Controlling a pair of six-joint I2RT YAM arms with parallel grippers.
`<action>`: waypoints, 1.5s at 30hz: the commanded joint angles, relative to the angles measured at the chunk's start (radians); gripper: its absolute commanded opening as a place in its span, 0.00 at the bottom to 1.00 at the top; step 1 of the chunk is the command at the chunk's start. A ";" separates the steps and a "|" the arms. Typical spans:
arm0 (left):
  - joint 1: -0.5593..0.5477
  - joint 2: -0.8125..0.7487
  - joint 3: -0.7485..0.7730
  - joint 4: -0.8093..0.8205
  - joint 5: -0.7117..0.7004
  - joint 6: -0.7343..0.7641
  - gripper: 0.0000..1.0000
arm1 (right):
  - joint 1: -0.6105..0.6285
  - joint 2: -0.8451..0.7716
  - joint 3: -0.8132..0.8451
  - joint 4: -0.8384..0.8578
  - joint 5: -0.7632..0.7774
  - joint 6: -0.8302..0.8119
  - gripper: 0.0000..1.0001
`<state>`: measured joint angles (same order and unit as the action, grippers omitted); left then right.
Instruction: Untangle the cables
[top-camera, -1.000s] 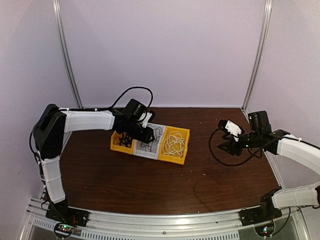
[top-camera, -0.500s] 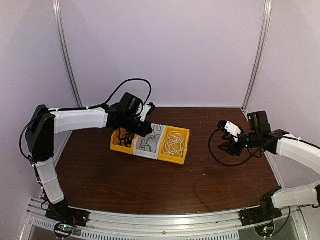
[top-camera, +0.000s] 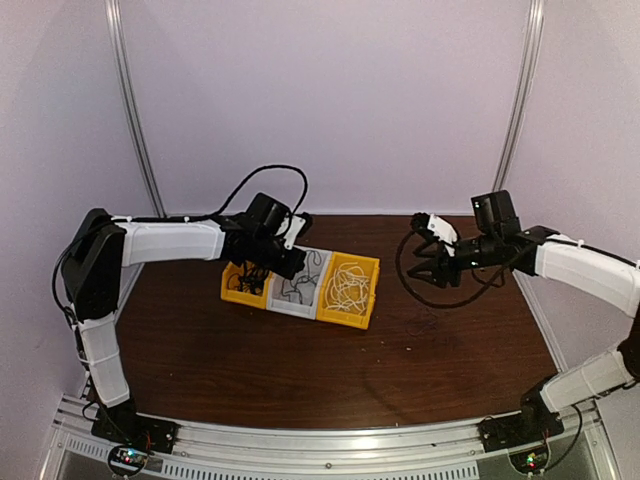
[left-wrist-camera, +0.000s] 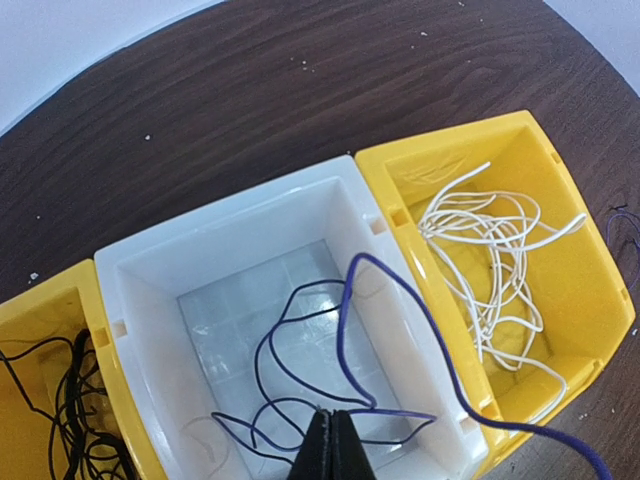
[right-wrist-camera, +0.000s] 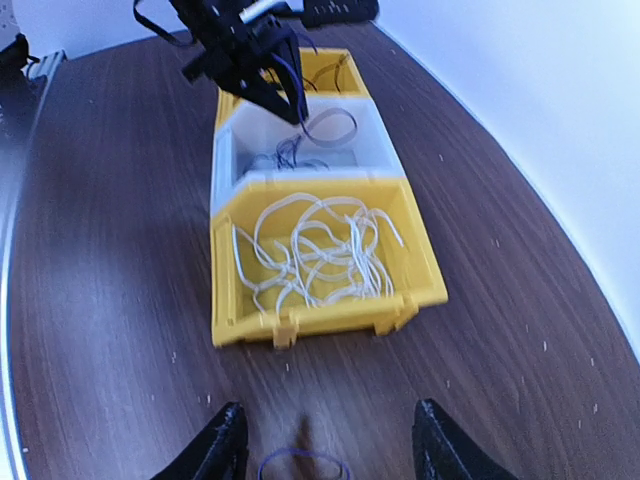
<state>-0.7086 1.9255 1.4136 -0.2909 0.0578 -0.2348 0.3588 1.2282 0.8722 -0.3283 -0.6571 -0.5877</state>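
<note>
Three bins stand in a row. The left yellow bin (left-wrist-camera: 40, 315) holds black cables (left-wrist-camera: 70, 400). A dark purple cable (left-wrist-camera: 343, 310) lies in the white middle bin (left-wrist-camera: 230, 205), and the right yellow bin (left-wrist-camera: 600, 290) holds white cables (left-wrist-camera: 490, 260). My left gripper (left-wrist-camera: 335, 440) hangs over the white bin (top-camera: 297, 285), its jaws shut on the purple cable, which arcs up and off over the right bin. My right gripper (right-wrist-camera: 330, 450) is open above the table, facing the right yellow bin (right-wrist-camera: 320, 320). A purple loop (right-wrist-camera: 300, 465) lies on the table below its fingers.
The bins sit at the table's back left of centre in the top view. Small pale crumbs dot the dark wooden table (top-camera: 300, 370). The back wall and side posts stand close behind the bins. My left gripper (right-wrist-camera: 285, 105) also shows in the right wrist view.
My left gripper has shut over the white bin and shifted slightly. My right arm has swung left toward the bins, with its gripper still open.
</note>
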 joint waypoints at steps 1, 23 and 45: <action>0.003 -0.019 -0.017 0.050 0.038 0.010 0.00 | 0.153 0.219 0.217 0.040 -0.097 0.043 0.56; 0.003 -0.061 0.012 0.045 0.174 -0.062 0.00 | 0.308 0.751 0.670 0.267 -0.145 0.258 0.47; 0.009 -0.447 -0.296 -0.059 -0.060 -0.110 0.58 | 0.313 1.050 0.965 0.211 -0.056 0.450 0.00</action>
<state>-0.7002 1.5818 1.1831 -0.3355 0.0685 -0.3267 0.6754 2.2383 1.7962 -0.0765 -0.7635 -0.1833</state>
